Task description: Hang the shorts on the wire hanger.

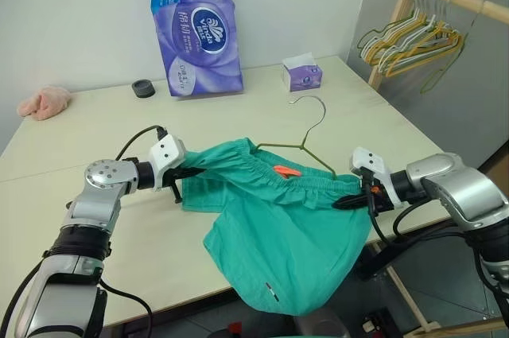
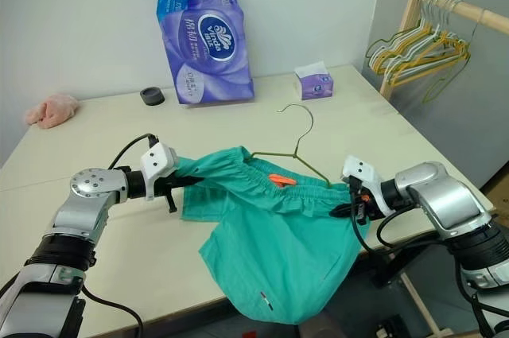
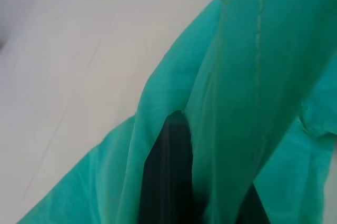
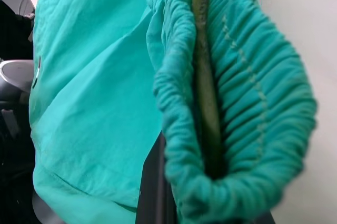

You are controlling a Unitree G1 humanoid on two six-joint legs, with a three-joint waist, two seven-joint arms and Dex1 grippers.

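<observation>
Teal crinkled shorts (image 1: 278, 235) with gathered waistband stretched between left gripper (image 1: 193, 171) and right gripper (image 1: 350, 201), both jaws pinching the waistband, thin olive wire hanger (image 1: 306, 147) inside it, hem drooping off the pale bench (image 1: 95, 131) edge

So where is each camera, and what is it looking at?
Head eyes: look forward and down at the table; both arms show, left gripper and right gripper holding the shorts.
Left wrist: looks along its fingers into the shorts.
Right wrist: looks at the waistband around the wire hanger.
All share the shorts.
</observation>
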